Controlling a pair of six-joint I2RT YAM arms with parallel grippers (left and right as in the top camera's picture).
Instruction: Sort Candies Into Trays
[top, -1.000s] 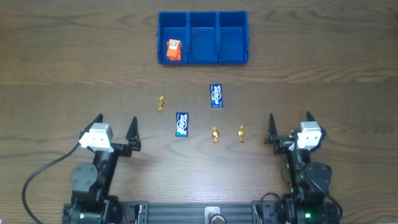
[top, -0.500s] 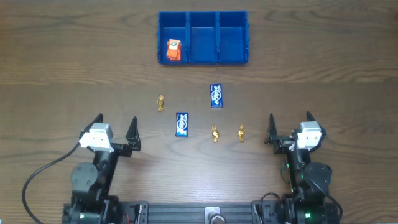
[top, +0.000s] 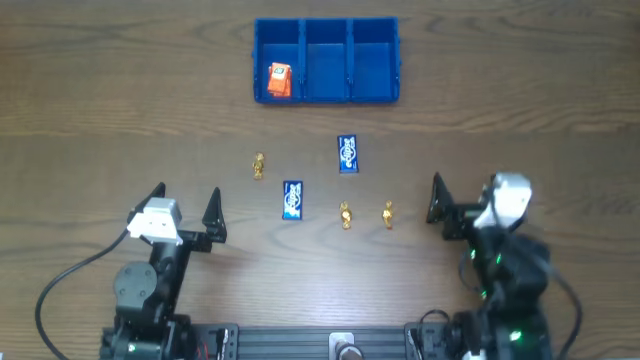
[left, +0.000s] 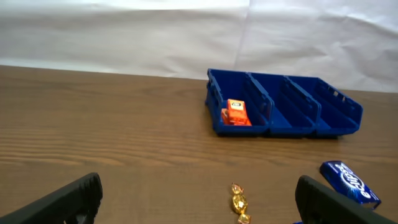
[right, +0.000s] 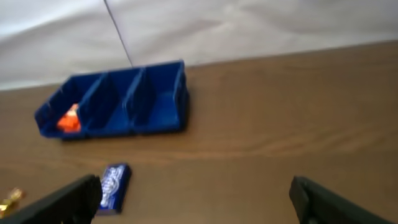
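Brown wood-grain table (top: 560, 110), w/ a white sheet (left: 124, 31) hanging behind its far edge. At the far side, about centre, sits a blue tray (top: 326, 98) w/ 3 compartments side by side. An orange candy (top: 279, 81) lies in the end compartment on the left arm's side. Other sweets are loose on the table btwn tray and arms. 1 blue bar (top: 347, 154) lies near the tray's front, and a 2nd blue bar (top: 292, 199) lies closer to the arms and further left; the 2 are apart, both lengthwise toward the tray. 1 gold candy (top: 259, 165) sits left of the bars, a 2nd gold candy (top: 345, 215) sits right of the nearer bar, and a 3rd gold candy (top: 388, 213) is just beside that one, not touching. Left gripper (top: 187, 203) is at the near left, well apart from every sweet, jaws wide apart w/ nothing btwn them. Right gripper (right: 194, 186) is at the near right, jaws also spread wide and holding nothing; from above, 1 finger shows near the 3rd gold candy w/o touching it.
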